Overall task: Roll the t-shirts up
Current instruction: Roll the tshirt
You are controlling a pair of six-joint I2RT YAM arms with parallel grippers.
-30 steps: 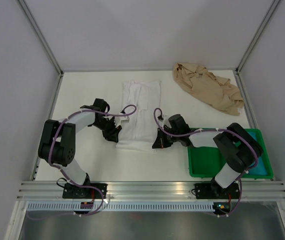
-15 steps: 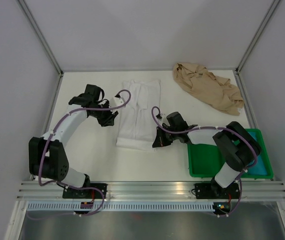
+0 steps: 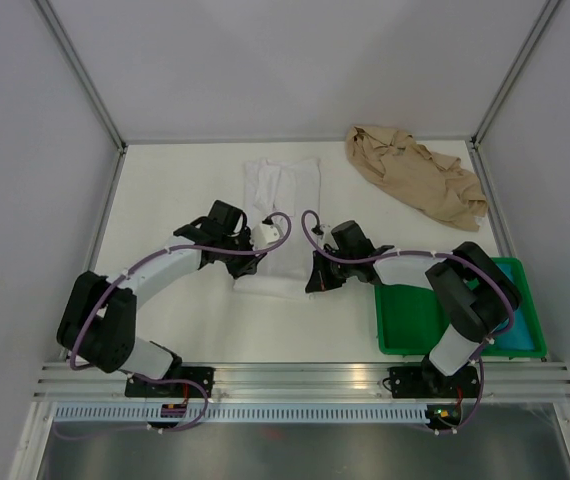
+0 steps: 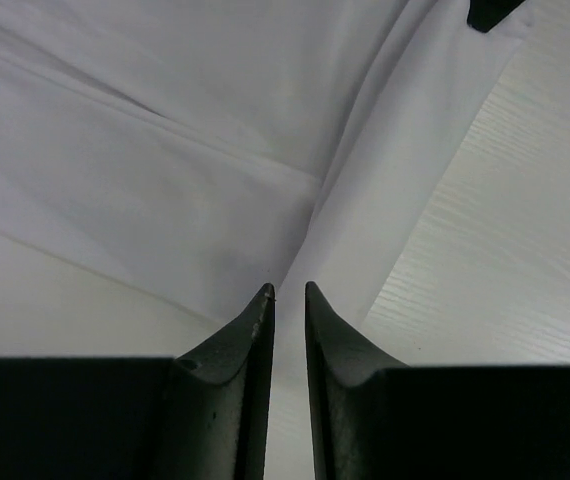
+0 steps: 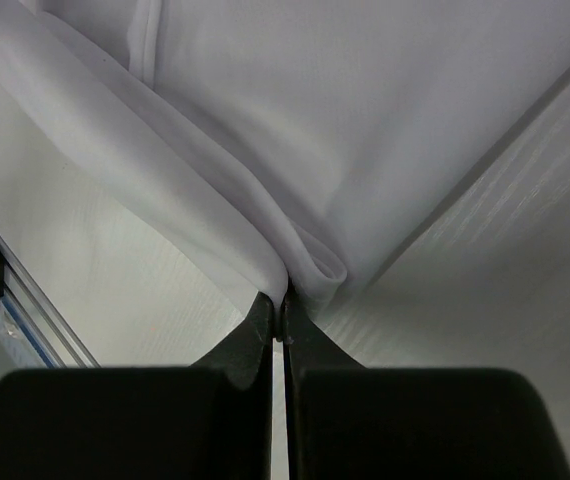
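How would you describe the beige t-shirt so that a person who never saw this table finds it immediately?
Start at the white table, seen from above, and go to its far right corner, beyond the green tray. The tan-beige t-shirt lies there in a crumpled heap. The white t-shirt in the middle is folded flat instead.

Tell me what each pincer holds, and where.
Right pincer pinches the white t-shirt by the folded edge at its near right corner. Left pincer: nothing.

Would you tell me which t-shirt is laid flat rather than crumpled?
The white t-shirt, in the middle; the tan t-shirt lies bunched in the far right corner.
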